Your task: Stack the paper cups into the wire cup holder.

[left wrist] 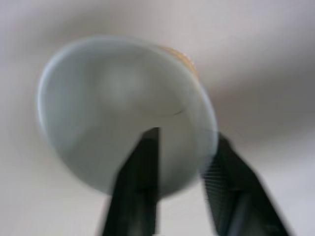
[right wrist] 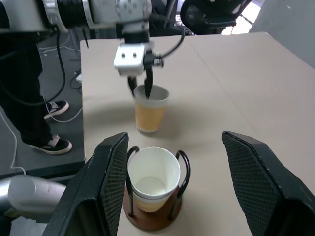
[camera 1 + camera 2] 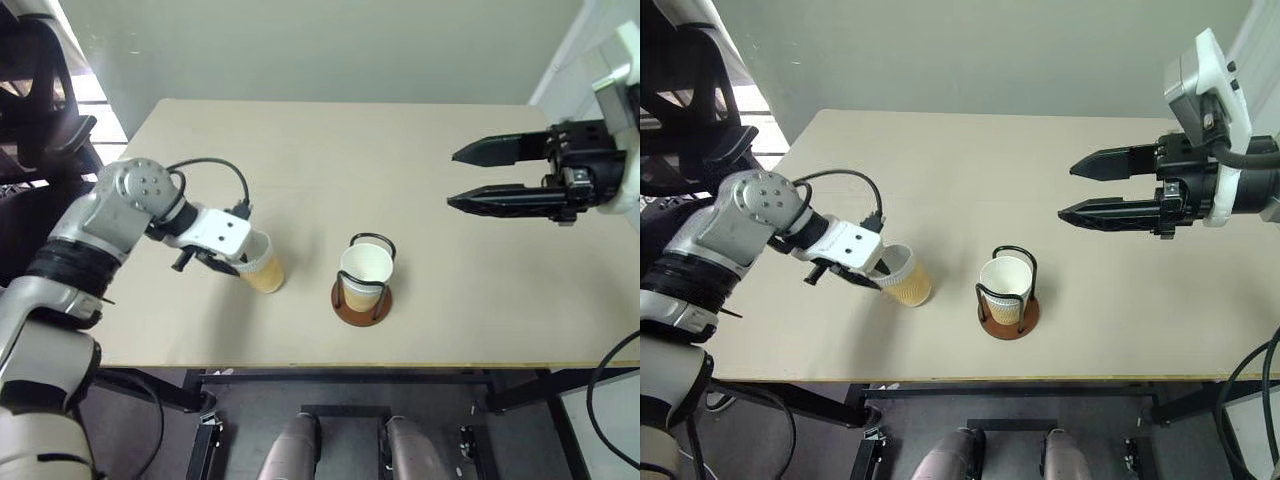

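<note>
Right wrist view: wire cup holder (image 2: 183,169) holds one paper cup (image 2: 151,178).

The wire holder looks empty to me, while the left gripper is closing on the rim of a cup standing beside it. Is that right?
Not quite: the wire cup holder already has a paper cup in it, as the right wrist view shows. The left gripper is closing on the rim of the other cup.
</note>
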### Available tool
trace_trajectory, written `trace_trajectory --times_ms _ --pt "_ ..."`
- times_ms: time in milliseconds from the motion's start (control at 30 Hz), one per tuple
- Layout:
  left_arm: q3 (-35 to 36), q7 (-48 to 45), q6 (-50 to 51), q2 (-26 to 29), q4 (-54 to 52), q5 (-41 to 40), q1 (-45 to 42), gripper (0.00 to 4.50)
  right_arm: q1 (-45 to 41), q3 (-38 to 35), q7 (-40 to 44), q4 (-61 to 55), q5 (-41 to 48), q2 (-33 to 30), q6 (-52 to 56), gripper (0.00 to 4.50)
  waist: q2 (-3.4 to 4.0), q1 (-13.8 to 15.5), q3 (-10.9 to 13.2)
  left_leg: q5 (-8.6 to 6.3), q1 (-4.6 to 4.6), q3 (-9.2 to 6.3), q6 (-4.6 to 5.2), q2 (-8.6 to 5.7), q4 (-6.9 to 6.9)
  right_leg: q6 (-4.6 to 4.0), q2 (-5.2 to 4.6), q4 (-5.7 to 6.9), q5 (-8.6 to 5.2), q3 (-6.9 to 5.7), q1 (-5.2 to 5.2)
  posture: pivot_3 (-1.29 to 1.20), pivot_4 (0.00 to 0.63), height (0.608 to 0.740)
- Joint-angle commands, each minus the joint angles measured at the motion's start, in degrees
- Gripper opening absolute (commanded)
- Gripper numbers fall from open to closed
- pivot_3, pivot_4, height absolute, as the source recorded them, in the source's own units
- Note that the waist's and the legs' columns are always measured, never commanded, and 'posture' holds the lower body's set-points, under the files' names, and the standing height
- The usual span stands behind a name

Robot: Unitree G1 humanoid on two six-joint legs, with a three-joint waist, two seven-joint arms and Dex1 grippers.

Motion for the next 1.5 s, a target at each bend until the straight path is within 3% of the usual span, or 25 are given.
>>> trace_trajectory --times_ms 33,400,567,867,1200,1500 --pt "-3.0 -1.7 -0.3 0.3 2.7 -3.9 -6.8 0.02 1.7 -1.0 2.6 0.8 -1.8 -3.2 -3.8 3.06 -0.02 0.1 0.0 0.0 -0.01 -0.01 0.0 0.0 0.01 0.0 -0.01 -0.01 0.0 0.0 0.01 0.0 0.15 0.74" --pt "-17.0 -1.7 -1.4 -1.4 7.5 -15.6 -22.1 0.02 5.5 -1.5 3.9 1.9 -1.8 -5.2 -6.5 3.06 -0.05 0.1 0.0 -0.04 -0.25 0.04 0.06 -0.05 0.13 0.43 -0.02 -0.13 0.07 -0.03 -0.03 0.0 0.15 0.74" --pt "-25.0 -1.7 4.3 -1.8 2.3 -29.0 -29.3 0.02 6.3 -2.8 4.7 2.4 -1.0 -5.8 -6.5 3.06 -0.07 0.2 0.0 -0.12 -0.45 -0.05 0.14 -0.12 0.34 0.59 -0.14 -0.16 0.04 0.01 -0.03 0.0 0.15 0.74" --pt "-36.0 -1.7 6.9 -2.9 -4.0 -42.5 -40.0 0.02 10.9 -6.7 8.3 2.6 0.5 -6.4 -10.0 3.06 -0.03 0.5 0.1 -0.64 -0.54 0.13 0.45 -0.29 1.03 1.03 -0.26 -0.19 -0.15 0.11 0.19 0.0 0.15 0.74" --pt "-42.7 -1.7 4.1 -2.6 -10.2 -47.6 -43.4 0.02 9.2 -4.4 10.9 5.2 0.7 -8.6 -9.4 3.06 0.0 0.6 0.1 -0.74 -0.45 0.12 0.48 -0.34 1.09 1.21 -0.17 -0.2 -0.27 0.01 0.35 0.0 0.15 0.74" --pt "-43.9 -1.7 -1.2 -5.1 -7.7 -43.5 -42.1 0.02 7.6 -3.4 10.8 5.8 0.7 -9.0 -8.3 3.06 0.01 0.7 0.1 -0.74 -0.44 -0.03 0.49 -0.34 1.24 1.22 -0.27 -0.2 -0.27 0.05 0.46 0.0 0.15 0.74"
